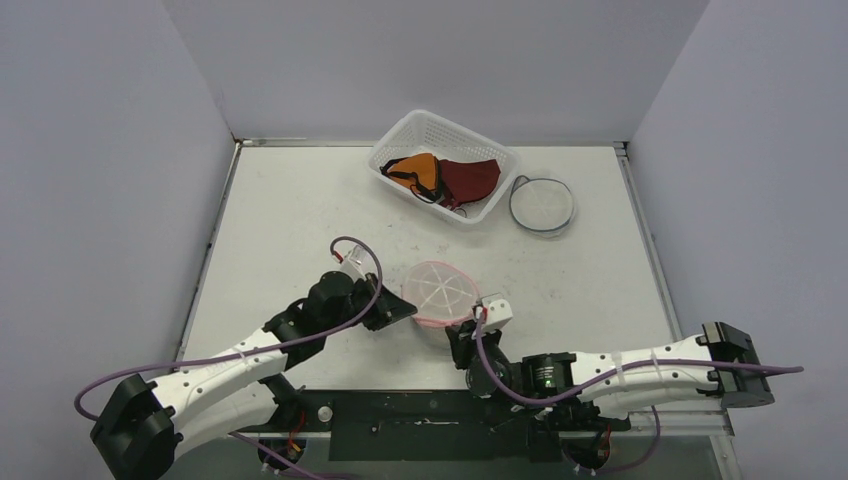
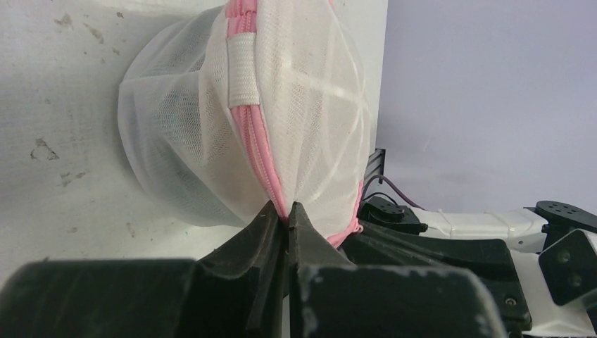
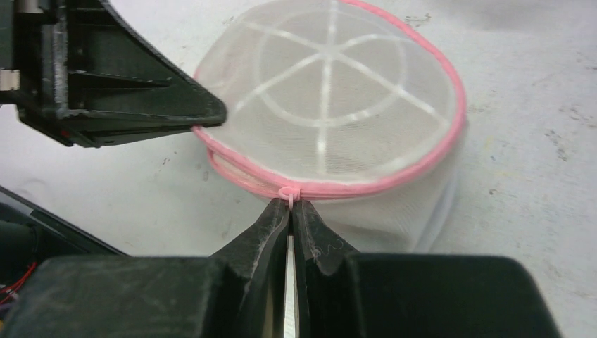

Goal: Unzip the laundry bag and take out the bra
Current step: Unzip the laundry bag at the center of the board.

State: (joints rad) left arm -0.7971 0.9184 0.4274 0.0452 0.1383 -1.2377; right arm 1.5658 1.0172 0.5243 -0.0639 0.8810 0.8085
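The laundry bag [image 1: 440, 292] is a round white mesh pod with a pink zipper rim, at the table's near middle. My left gripper [image 1: 408, 312] is shut on the bag's pink zipper seam [image 2: 271, 184] at its left edge. My right gripper [image 1: 472, 318] is shut on the pink zipper pull [image 3: 290, 194] at the bag's near rim [image 3: 331, 189]. The bag's top panel [image 3: 331, 91] has white spokes. The zipper looks closed. No bra shows through the mesh.
A white basket [image 1: 443, 165] at the back holds orange and dark red bras [image 1: 455, 177]. A second flat round mesh bag with a dark rim [image 1: 541, 203] lies right of it. The left gripper's finger [image 3: 141, 105] shows in the right wrist view.
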